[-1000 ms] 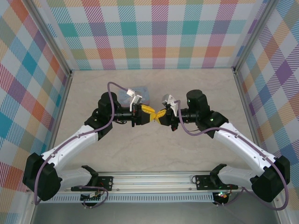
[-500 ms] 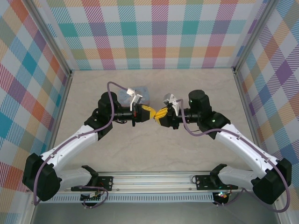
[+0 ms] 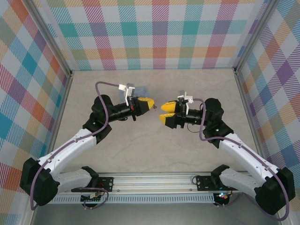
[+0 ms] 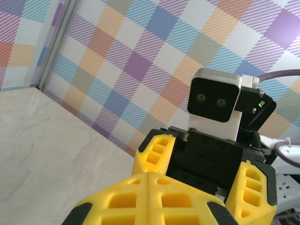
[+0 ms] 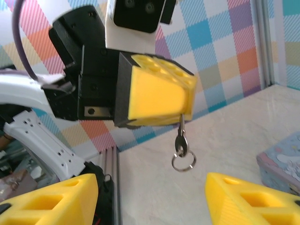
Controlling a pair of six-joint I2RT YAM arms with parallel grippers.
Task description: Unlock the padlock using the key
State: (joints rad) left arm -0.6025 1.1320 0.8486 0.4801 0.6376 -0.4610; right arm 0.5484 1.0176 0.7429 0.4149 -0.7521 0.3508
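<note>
Left jaws pinching key [image 5: 181, 137], right jaws apart

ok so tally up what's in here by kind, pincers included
pincers: 2, left pincer shut on the key, right pincer open
keys: 1, key hanging with its ring
tins: 1, pale blue tin
total: 4

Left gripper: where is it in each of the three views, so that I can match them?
Top external: left gripper at centre, shut, pointing right.
Left wrist: its yellow fingers along the bottom edge.
Right wrist: the gripper at upper centre, the key hanging from its tip.
Shared landmark: the open right gripper, facing it in all three.
</note>
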